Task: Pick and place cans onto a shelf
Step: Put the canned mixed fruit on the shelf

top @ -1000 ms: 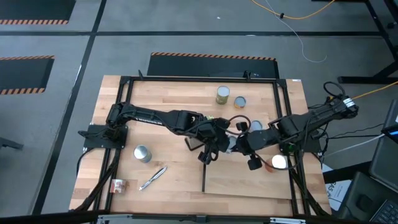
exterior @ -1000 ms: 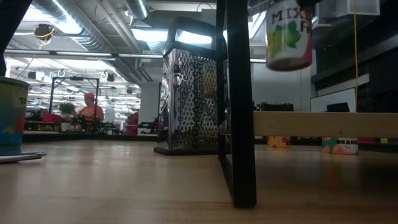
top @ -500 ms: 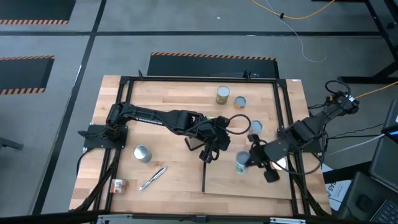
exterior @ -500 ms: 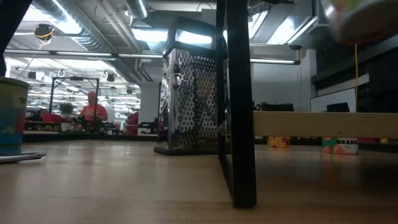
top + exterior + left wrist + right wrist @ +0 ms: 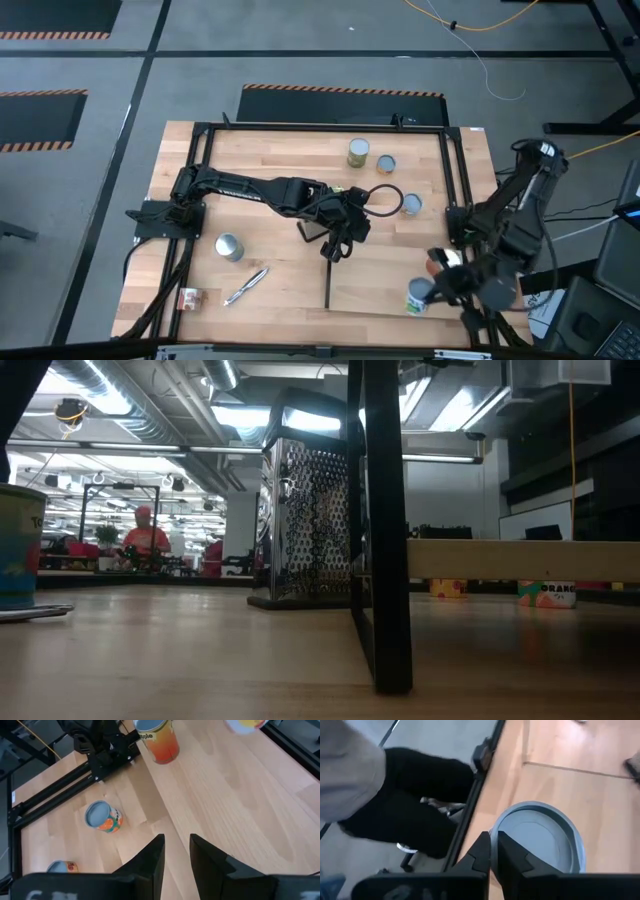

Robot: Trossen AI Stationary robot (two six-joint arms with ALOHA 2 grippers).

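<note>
Your right gripper (image 5: 428, 296) hangs folded back over the shelf (image 5: 370, 295) near its front right corner, fingers nearly together, pinching the rim of a blue-topped can (image 5: 418, 297). Your left gripper (image 5: 335, 243) sits mid-table, fingers slightly apart, holding nothing. Other cans (image 5: 358, 152) stand at the back.

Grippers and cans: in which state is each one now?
left gripper: open, empty
right gripper: shut on blue-grey-topped metal can
blue-grey-topped metal can: gripped at its rim, upright
yellowish-topped round metal can: upright on wooden table, free
silver-topped round metal can: upright on table, free
</note>
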